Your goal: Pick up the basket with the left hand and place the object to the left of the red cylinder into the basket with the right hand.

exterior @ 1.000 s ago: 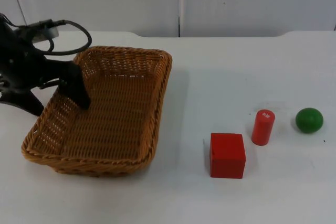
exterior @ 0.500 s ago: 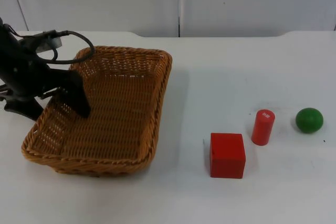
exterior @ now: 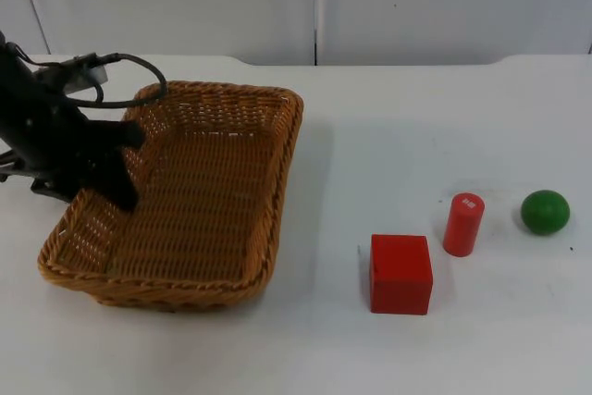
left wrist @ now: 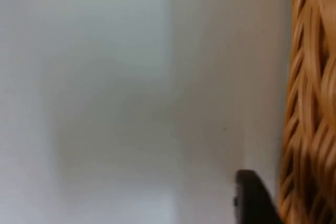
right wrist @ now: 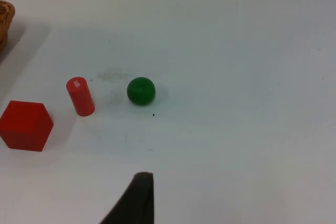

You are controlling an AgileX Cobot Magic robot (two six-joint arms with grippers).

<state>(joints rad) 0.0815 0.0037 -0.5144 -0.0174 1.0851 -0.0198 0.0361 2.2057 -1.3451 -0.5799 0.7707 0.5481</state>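
A woven wicker basket (exterior: 157,293) sits on the left of the table. My left gripper (exterior: 91,193) straddles its left rim, one finger inside and one outside, shut on the wall. In the left wrist view a black fingertip (left wrist: 252,198) rests against the wicker (left wrist: 310,103). A red cube (exterior: 400,273) lies just left of the upright red cylinder (exterior: 462,224). The right wrist view looks down on the cube (right wrist: 25,125) and cylinder (right wrist: 80,96) from a distance. One black finger (right wrist: 137,200) of my right gripper hangs well short of them, holding nothing.
A green ball (exterior: 544,212) lies right of the cylinder and is farther off than the cube in the right wrist view. A corner of the basket (right wrist: 5,17) shows there too. Bare white table separates basket and cube. The grey partition wall closes the back.
My left gripper's fingers have closed from wide open onto the basket's left rim, the inner finger swinging outward to the wall. The basket and the three objects have not moved.
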